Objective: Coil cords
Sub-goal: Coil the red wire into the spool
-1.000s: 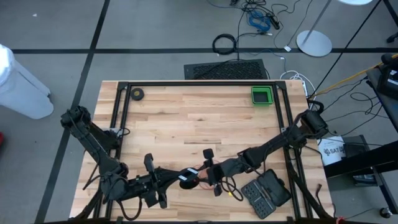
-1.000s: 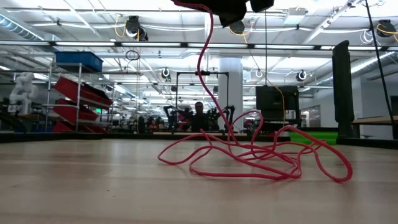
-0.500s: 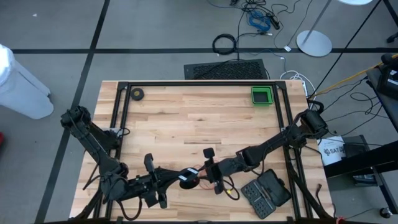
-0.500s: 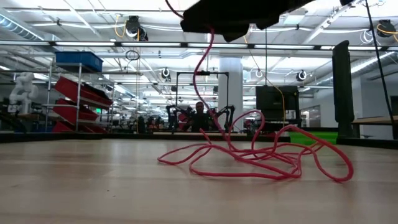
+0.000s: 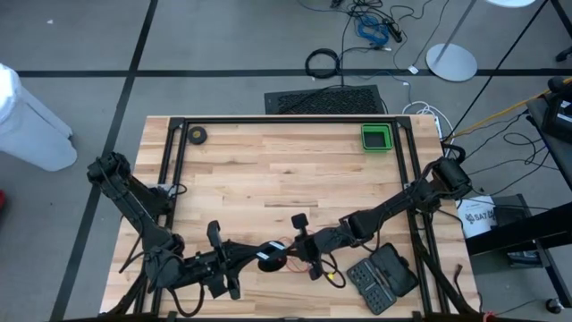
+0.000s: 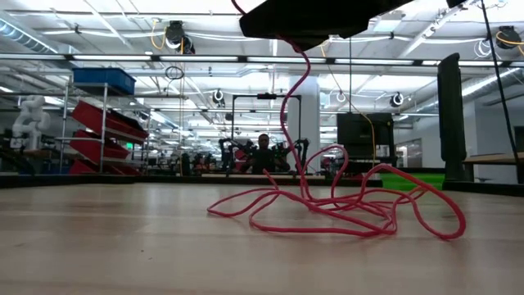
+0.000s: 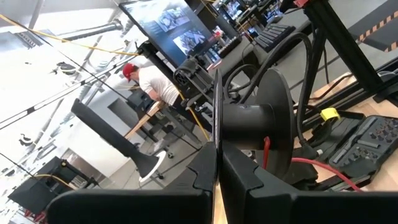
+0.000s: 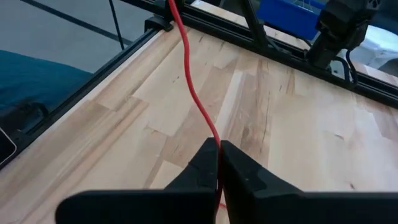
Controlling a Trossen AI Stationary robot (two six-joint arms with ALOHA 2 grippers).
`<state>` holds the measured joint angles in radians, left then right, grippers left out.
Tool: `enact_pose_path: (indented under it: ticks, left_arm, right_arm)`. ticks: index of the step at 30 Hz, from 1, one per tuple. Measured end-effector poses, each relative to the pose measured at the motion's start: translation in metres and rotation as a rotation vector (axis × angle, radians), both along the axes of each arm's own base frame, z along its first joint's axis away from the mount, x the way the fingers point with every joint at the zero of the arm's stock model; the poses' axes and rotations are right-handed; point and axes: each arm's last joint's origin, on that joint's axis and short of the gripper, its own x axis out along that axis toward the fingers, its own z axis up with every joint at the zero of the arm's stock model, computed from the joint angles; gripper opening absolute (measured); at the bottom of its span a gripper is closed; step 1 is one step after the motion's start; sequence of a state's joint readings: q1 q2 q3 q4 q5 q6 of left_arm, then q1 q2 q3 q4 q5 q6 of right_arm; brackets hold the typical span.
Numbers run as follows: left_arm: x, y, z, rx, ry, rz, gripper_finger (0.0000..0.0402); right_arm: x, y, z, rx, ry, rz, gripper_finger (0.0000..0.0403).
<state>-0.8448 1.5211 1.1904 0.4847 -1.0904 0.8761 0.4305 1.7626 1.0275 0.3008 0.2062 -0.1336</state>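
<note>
The red cord lies in a loose tangle on the wooden table near its front edge. One strand rises from it to my right gripper, which is shut on it. The cord's black reel hangs just left of that gripper. My left gripper is shut on the reel. In the left wrist view the reel's hub shows, with red cord leaving it. My left gripper pinches the rim of the reel's near flange between its two fingers, which point level from the table's left. The reel is lifted clear of the table. My right gripper pinches a single strand of the red cord between its fingertips, slanting down from the table's right. The strand runs up ahead of the fingers toward the reel and hangs slack below them to the tangle on the table.
A green bin stands at the far right and a small black roll at the far left. A black keypad-like device lies at the near right. Black frame rails edge the table. People and racks show in the room beyond.
My right gripper has shut on the rising strand of cord and tipped slightly downward. The strand below it has swung a little and now hangs in a different curve. The tangle on the table has stayed in place.
</note>
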Motion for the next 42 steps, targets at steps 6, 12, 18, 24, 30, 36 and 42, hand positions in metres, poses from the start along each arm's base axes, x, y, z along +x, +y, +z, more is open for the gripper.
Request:
enact_pose_path:
  ticks: [6,12,18,24,30,36,42]
  left_arm:
    - [0.000,0.000,-0.001,0.005,0.005,0.007,0.0015]
    - [-0.004,-0.006,-0.006,0.056,0.045,-0.029,0.0015]
    - [-0.007,-0.008,-0.006,0.059,0.046,-0.041,0.0015]
    - [-0.008,-0.009,-0.006,0.076,0.049,-0.047,0.0015]
    - [-0.008,-0.009,-0.006,0.080,0.052,-0.046,0.0015]
    - [-0.008,-0.009,-0.007,0.084,0.055,-0.045,0.0015]
    - [-0.008,-0.009,-0.007,0.095,0.063,-0.037,0.0015]
  right_arm:
    - [-0.003,-0.001,0.001,-0.021,0.027,0.003,0.0001]
    - [-0.014,-0.008,0.012,-0.020,0.086,-0.066,0.0000]
    - [-0.032,-0.016,0.033,-0.008,0.119,-0.161,0.0000]
    - [-0.055,-0.020,0.055,-0.013,0.125,-0.266,0.0000]
    - [-0.081,-0.015,0.077,0.005,0.099,-0.276,0.0000]
    - [-0.107,-0.004,0.098,0.020,0.026,-0.256,0.0000]
    - [-0.123,0.007,0.109,0.049,-0.012,-0.193,0.0000]
